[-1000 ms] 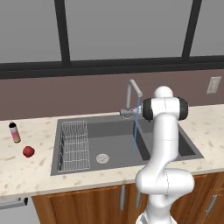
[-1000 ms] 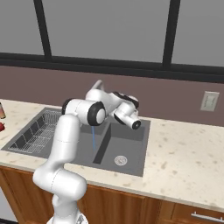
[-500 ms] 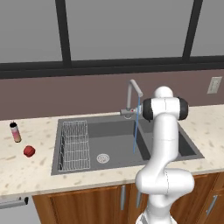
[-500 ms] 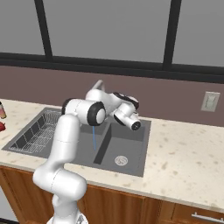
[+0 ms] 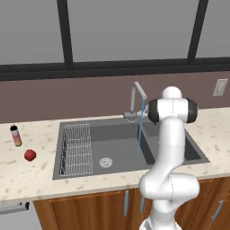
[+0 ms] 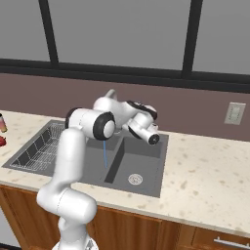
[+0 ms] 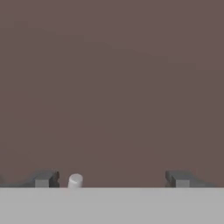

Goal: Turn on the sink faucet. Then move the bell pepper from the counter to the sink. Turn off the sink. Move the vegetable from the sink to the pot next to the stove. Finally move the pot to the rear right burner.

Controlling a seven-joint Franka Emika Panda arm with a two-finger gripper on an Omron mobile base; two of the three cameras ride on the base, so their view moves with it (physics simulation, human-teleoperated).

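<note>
Sink faucet: upright at the back rim of the sink, centre of the left base view; its bent spout points forward and a thin blue stream falls from it into the basin.
Faucet in hand view: a small pale rounded tip shows at the bottom, just right of the left finger; which part of the tap it is cannot be told.
Sink: dark grey double basin, middle of the left base view; wire rack in the left part, a round silver drain beside it.
Bell pepper: red lump on the counter, left edge of the left base view, well apart from the sink.
Counter: beige speckled, running across both base views.
Gripper: fingertips stand wide apart at the bottom of the hand view, only the small pale tip of the tap showing between them, facing the brown wall.
Arm: rises at lower right of the left base view, its upper joint just right of the faucet.
Bottle: pink-and-tan, dark cap, upright behind the pepper.
Wall outlet: right of the right base view.
</note>
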